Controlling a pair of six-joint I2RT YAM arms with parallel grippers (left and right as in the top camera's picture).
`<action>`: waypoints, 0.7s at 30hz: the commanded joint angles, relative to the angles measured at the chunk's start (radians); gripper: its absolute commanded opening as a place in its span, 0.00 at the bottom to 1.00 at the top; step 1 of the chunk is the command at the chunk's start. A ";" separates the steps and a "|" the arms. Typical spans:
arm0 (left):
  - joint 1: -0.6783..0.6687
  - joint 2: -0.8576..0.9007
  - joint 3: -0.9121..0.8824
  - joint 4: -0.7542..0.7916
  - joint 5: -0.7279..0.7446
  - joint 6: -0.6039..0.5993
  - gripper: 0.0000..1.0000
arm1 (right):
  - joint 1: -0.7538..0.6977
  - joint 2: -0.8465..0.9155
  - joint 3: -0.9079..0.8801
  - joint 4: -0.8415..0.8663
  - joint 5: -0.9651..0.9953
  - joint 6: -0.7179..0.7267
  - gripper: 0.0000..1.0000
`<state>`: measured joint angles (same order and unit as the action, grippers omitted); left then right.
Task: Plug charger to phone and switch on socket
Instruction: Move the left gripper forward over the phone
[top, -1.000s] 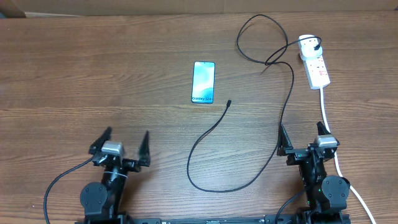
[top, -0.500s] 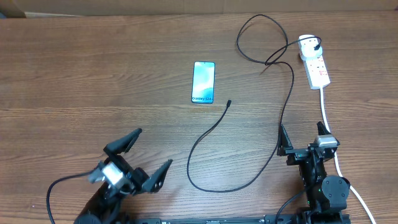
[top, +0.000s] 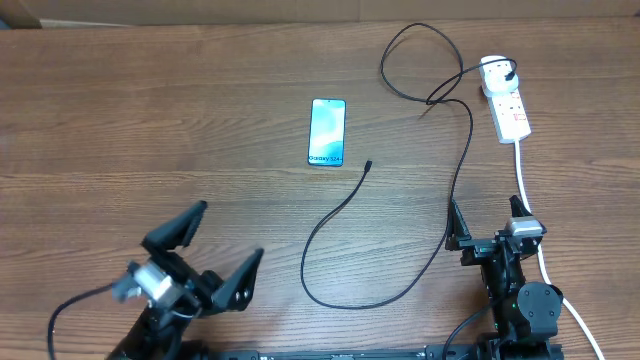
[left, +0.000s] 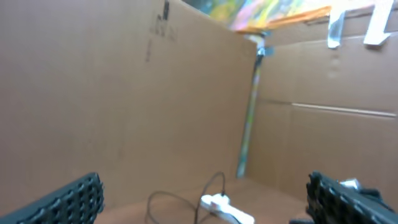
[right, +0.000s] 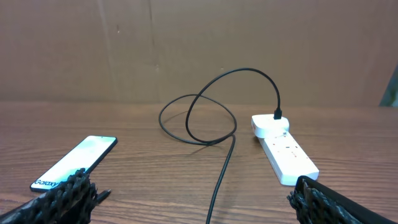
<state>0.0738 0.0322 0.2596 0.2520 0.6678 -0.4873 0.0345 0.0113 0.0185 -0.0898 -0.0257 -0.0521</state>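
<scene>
both left fingers (top: 178, 224) and right fingers (top: 455, 228) wide apart, empty; "galaxy s24" on phone (top: 327, 131)

"Galaxy" is read in dark letters at the near end of the light blue screen of the phone (right: 74, 163) in the right wrist view, the rest of the line being hidden. From overhead the line is made out as "Galaxy S24". Red markings on the power strip (top: 505, 105) and dark marks on the cardboard wall (left: 158, 18) cannot be read.
</scene>
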 joint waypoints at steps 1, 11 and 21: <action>0.005 0.119 0.246 -0.249 -0.146 0.123 1.00 | 0.004 -0.008 -0.010 0.005 -0.002 0.002 1.00; 0.005 0.600 0.733 -0.830 0.132 0.237 1.00 | 0.004 -0.008 -0.010 0.005 -0.001 0.002 1.00; 0.003 0.792 0.761 -0.881 0.051 0.113 1.00 | 0.004 -0.008 -0.010 0.005 -0.001 0.002 1.00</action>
<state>0.0738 0.8043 0.9771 -0.5747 0.8223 -0.3210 0.0345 0.0109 0.0185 -0.0898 -0.0265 -0.0517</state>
